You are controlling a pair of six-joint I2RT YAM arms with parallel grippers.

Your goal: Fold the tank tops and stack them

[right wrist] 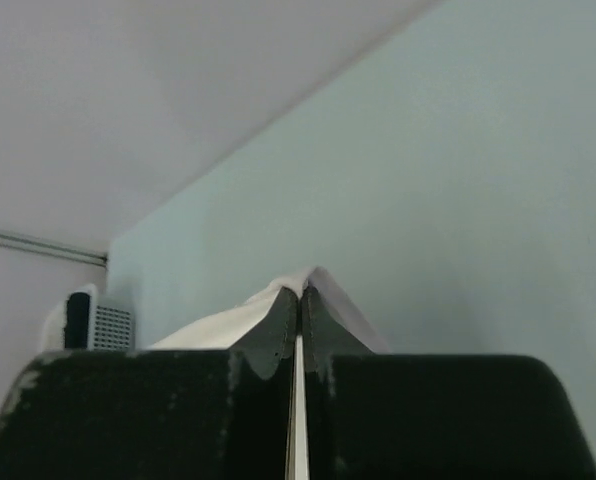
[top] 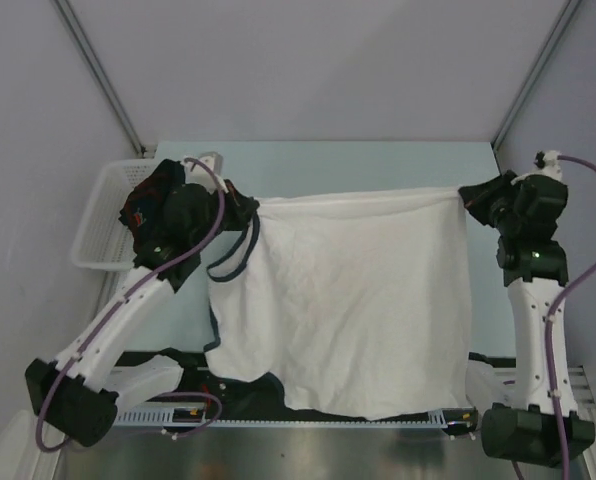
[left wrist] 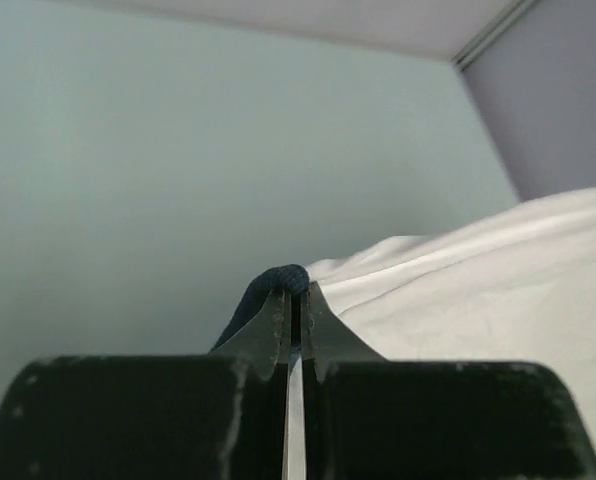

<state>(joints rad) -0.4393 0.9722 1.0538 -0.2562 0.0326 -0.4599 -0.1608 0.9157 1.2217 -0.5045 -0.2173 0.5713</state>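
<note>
1. Overhead view: a soft, sleeveless white tank top (top: 358, 300) with dark trim is held up spread in the air above the pale blue-green surface (top: 378, 160). Its far edge is pulled into a straight line between the two arms, and its near hem hangs in the air.
2. The left end effector (top: 246, 208) is clamped on the far-left corner of that edge, with a dark-trimmed strap looping loose just beside it. The right end effector (top: 468, 195) is clamped on the far-right corner.
3. Only the overhead view shows the crumpled navy tank top (top: 143, 205) with dark-red trim. It sits at the right side of a white plastic mesh basket (top: 98, 225) at the far left, partly under the left arm. Whether it lies inside the basket or over its rim cannot be told.
4. The left wrist view shows that grip closely: the black fingers (left wrist: 268, 335) are pressed together, pinching a fold of dark-blue trim and white cloth at their tips. The cloth slopes away to the right.
5. The right wrist view shows its fingers (right wrist: 278, 330) pressed together on a peak of plain white cloth. The basket appears small in the left background.
</note>
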